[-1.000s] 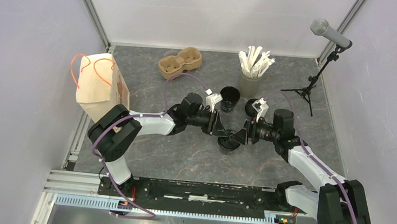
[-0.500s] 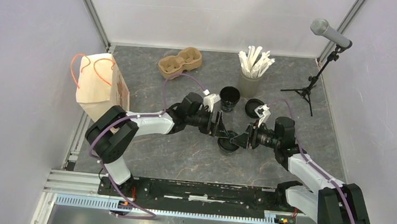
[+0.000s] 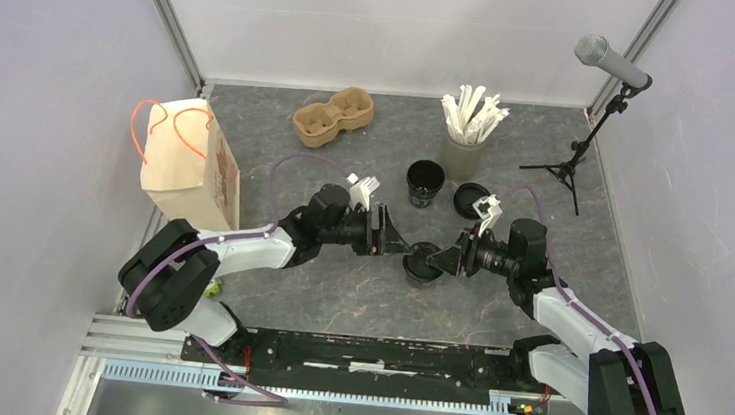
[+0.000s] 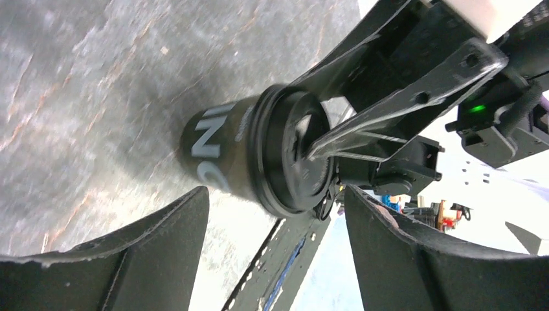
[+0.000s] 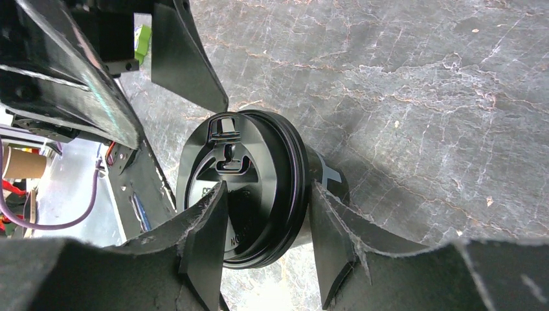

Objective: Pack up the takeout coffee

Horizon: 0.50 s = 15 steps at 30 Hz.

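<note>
My left gripper [image 3: 393, 240] just backed off to ten o'clock of the small black paper cup [image 3: 422, 263], wide open and empty, so my right gripper [image 3: 440, 259], pinching its round black plastic lid [image 5: 249, 188] from three o'clock, must steady it alone.

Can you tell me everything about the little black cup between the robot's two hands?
The takeout coffee is a small black cup that looks like paper, with white letters on its side. Its round black plastic lid is on and has a little sip tab. It seems to stand upright on the grey marbled table, near the middle. One finger of the right end effector lies across the lid. The left end effector is open beside it, not touching.
</note>
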Each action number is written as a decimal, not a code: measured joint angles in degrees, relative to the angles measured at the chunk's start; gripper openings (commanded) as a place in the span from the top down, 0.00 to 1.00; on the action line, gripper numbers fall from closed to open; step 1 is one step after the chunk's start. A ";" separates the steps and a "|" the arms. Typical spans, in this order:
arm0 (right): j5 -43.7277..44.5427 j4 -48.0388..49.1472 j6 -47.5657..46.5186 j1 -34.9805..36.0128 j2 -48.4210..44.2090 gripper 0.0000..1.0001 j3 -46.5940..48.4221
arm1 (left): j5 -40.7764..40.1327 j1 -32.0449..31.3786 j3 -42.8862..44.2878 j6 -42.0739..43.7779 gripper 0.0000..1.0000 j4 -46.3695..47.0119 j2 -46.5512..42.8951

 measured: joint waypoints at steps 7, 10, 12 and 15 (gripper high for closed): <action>0.31 0.72 0.66 0.00 -0.35 0.50 -0.50 | -1.60 -0.07 -8.39 -6.62 0.25 7.89 -1.20; 0.55 0.94 0.90 0.00 -0.39 0.50 -0.61 | -1.42 -0.46 -9.53 -9.22 0.28 13.03 0.37; 0.61 1.11 0.98 0.00 -0.39 0.50 -0.70 | -1.36 -0.83 -9.53 -10.67 0.30 16.55 2.23; 0.68 1.81 1.29 0.00 -0.42 0.50 -1.03 | -1.33 -1.31 -9.53 -12.35 0.32 20.46 5.01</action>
